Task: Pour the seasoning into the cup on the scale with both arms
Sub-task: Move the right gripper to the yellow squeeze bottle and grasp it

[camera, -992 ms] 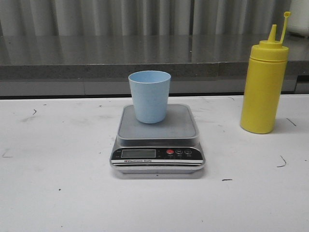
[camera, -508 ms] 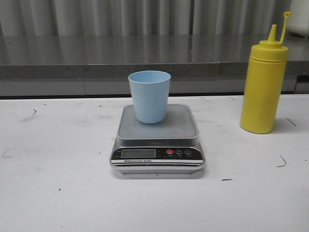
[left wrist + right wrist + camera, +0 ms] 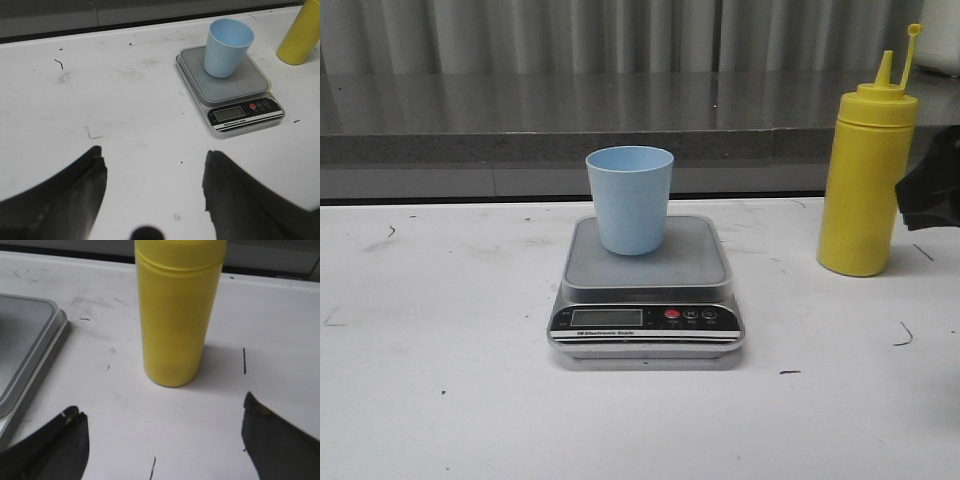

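Standing upright on the white table (image 3: 440, 400), the yellow bottle (image 3: 865, 180) sits straight ahead of the right gripper (image 3: 162, 440), whose jaws are spread wide with nothing between them; in the right wrist view the bottle (image 3: 176, 315) lines up with the gap between the two dark fingertips (image 3: 60, 437) but lies beyond them, touching neither. Its pointed nozzle and small tethered cap show at the top in the front view, where a dark part of the right arm (image 3: 932, 190) shows at the frame's edge just beside the bottle's body. Off to one side of those jaws, the rounded corner of the scale (image 3: 25, 360) shows as a steel platform on a pale base. The left gripper (image 3: 152, 185) hangs over bare table, its jaws only partly open and holding nothing. Well ahead of them and off to the side stands the scale (image 3: 230, 90), display and red button facing the camera, with the pale blue cup (image 3: 227, 47) upright on its platform toward the far edge. From the front the cup (image 3: 630, 200) rests on the rear half of the scale (image 3: 648, 290), mouth open upward, well apart from the bottle.
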You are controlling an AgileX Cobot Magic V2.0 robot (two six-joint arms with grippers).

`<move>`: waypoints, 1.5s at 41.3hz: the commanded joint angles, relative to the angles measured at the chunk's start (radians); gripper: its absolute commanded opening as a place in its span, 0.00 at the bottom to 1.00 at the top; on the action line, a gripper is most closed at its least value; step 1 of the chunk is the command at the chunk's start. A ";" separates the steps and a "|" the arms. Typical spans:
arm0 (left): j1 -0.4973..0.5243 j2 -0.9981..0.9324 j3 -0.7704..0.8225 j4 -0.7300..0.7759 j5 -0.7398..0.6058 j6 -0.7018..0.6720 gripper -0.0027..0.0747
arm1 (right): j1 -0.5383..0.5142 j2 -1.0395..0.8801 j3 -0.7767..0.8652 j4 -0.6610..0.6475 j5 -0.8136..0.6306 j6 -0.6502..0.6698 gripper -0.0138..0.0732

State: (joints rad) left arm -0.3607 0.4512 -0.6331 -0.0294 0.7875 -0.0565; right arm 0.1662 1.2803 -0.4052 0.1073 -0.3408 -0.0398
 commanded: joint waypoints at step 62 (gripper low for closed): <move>0.000 0.006 -0.028 -0.012 -0.076 -0.002 0.58 | -0.006 0.661 -0.420 0.061 -0.560 0.090 0.63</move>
State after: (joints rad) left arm -0.3607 0.4512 -0.6331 -0.0294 0.7875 -0.0565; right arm 0.1662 2.0020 -0.7998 0.1688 -0.8407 0.0495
